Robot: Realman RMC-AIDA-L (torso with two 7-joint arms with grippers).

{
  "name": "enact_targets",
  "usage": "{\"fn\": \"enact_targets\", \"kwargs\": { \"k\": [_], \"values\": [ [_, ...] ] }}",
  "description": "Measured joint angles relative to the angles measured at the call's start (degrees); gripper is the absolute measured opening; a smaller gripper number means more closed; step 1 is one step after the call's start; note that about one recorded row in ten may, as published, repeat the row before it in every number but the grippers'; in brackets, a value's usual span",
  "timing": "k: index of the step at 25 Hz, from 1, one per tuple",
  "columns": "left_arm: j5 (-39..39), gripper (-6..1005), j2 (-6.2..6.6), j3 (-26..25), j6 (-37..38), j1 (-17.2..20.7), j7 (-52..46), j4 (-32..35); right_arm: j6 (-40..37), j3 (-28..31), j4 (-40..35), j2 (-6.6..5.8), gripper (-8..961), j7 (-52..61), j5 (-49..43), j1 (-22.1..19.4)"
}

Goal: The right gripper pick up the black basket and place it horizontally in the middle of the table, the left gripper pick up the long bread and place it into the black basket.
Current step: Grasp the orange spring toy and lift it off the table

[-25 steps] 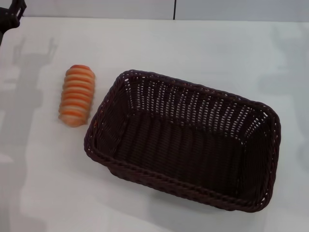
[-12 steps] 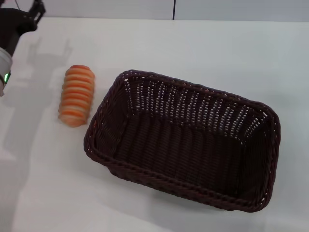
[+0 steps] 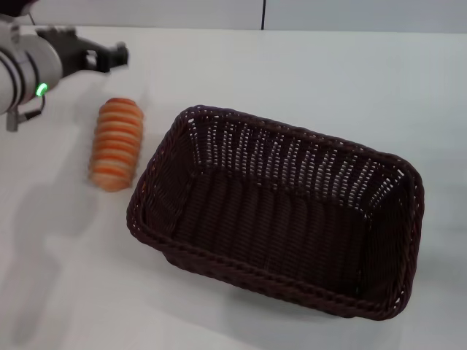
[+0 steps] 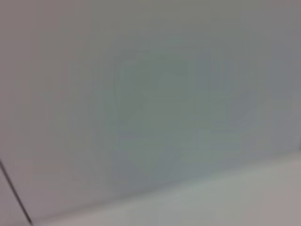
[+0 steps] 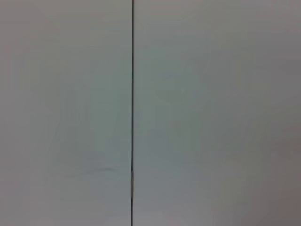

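The black basket (image 3: 277,157) sits on the white table (image 3: 306,65), right of centre in the head view, its long side running across and slightly slanted; it is empty. The long bread (image 3: 116,144), striped orange and cream, lies on the table just left of the basket, apart from it. My left gripper (image 3: 109,57), on the silver arm with the green light, hovers above and behind the bread at the far left, with its fingers apart and empty. The right gripper is out of view. Neither wrist view shows any of the task's things.
A wall with a dark vertical seam (image 3: 263,14) stands behind the table's far edge. The right wrist view shows the same kind of seam (image 5: 132,113) on a plain pale surface. The left wrist view shows a pale wall and a strip of the white table.
My left arm has swung in from the top left corner toward the right, and its gripper now hangs just behind the bread. The bread and the basket have not moved.
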Motion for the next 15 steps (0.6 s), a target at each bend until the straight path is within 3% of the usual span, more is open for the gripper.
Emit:
{"fn": "enact_targets", "kwargs": {
  "k": [2,3,8,15],
  "values": [
    [0.0,822,0.0,0.0,0.0,0.0,0.0,0.0,-0.01,-0.03,0.14,-0.03,807,0.16,0.2,-0.16],
    [0.01,822,-0.06,-0.43,-14.56,-4.36,-0.16,-0.68,0.0,-0.02,0.17,-0.03,807,0.17,0.27,-0.25],
    [0.09,821,-0.1,-0.16,-19.99,-6.44,-0.24,0.67,-0.08,0.19,0.27,-0.1,806,0.27,0.62,-0.09],
    [0.1,820,-0.13,-0.44,-21.76,-7.85,-0.43,4.16,-0.35,0.56,0.3,-0.2,808,0.37,0.9,0.11]
  ]
}}
